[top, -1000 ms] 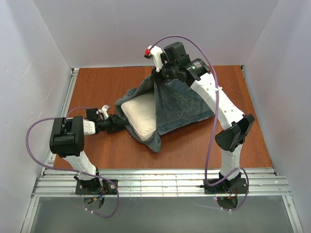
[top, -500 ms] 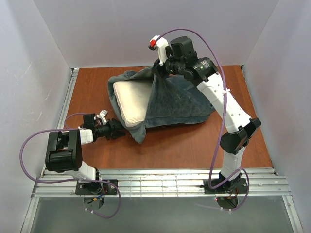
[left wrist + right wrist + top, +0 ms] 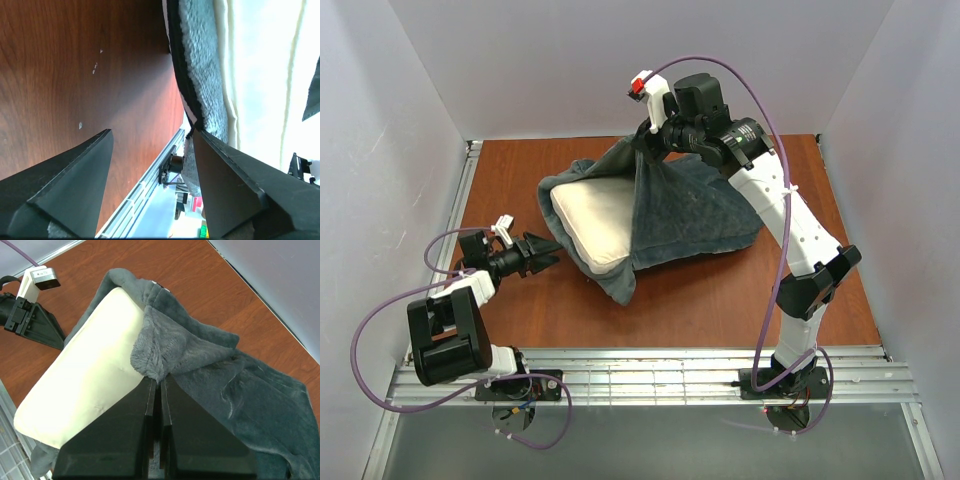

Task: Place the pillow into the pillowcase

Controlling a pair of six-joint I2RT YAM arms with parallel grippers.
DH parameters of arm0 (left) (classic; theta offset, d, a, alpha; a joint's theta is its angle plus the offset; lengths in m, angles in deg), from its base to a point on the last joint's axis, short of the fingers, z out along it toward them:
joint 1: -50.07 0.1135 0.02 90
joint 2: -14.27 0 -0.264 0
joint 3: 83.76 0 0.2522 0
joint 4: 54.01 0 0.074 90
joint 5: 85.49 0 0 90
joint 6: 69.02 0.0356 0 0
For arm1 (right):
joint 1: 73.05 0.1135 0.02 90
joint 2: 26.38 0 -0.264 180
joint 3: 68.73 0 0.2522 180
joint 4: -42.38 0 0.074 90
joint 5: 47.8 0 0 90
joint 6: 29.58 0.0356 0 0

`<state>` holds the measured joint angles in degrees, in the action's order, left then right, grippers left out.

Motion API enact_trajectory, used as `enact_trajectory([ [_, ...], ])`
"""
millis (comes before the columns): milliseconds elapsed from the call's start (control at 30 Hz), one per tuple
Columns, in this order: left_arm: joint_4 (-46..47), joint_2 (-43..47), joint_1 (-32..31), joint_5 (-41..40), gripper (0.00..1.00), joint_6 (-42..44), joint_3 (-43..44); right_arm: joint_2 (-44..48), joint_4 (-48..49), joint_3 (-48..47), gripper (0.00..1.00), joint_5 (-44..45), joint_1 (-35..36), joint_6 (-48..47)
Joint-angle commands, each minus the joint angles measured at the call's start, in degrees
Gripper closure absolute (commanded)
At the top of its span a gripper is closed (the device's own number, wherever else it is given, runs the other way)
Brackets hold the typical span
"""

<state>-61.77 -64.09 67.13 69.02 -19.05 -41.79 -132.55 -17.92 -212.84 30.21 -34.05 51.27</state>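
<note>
Moved: the left arm (image 3: 450, 315) has been drawn back toward the left side of the desk (image 3: 720, 290). The left jaws, which were against the sack's near hem half a second ago, are now clear of it. The right arm (image 3: 790, 220) has barely shifted.
Container: the large dark grey-teal plush pillowcase (image 3: 695, 205) lies across the middle of the desk, its mouth turned left. Its upper layer is lifted into a peak.
Contents: the plump cream-white rectangular pillow (image 3: 592, 222) lies in the mouth on the lower layer. Its left part is uncovered and its right part is under the raised flap.
Right jaws: closed on a fold of the plush upper layer, which is held up above the pillow's far right corner.
Left jaws: spread wide with nothing between them but bare desk, and pointed at the sack's near-left hem.
Surface: a reddish-brown wood-grain desk, with a ribbed metal rail (image 3: 650, 375) along the near edge where both arms are bolted.
Room: plain white walls (image 3: 620, 60) enclose the left, far and right sides.
Hard to make out: how far the pillow reaches inside is hidden by the flap. In the left wrist view the pillow is washed out by glare. The sack's other face shows there only as a thin black-and-white strip along the hem.
</note>
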Motion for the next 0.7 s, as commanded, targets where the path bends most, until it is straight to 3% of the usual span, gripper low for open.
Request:
enact_trajectory([
  [0, 0.41, 1.55, -0.01, 2.11, 0.39, 0.31, -0.96, 4.04, 9.37, -2.20, 0.99, -1.90, 0.11, 1.15],
  [300, 0.33, 6.91, 0.17, 7.03, 0.41, -2.68, -2.01, 4.48, 9.28, -1.58, 0.99, -1.64, 0.20, 0.97],
  [533, 1.29, 2.44, -0.09, 0.36, 0.41, -2.68, -1.93, 4.13, 9.46, -2.46, 0.99, -2.78, 0.11, 2.11],
  [667, 8.73, 0.06, -1.41, -0.53, 0.41, -6.01, -2.19, 4.57, 9.45, -1.59, 0.99, -3.65, 0.11, 2.47],
])
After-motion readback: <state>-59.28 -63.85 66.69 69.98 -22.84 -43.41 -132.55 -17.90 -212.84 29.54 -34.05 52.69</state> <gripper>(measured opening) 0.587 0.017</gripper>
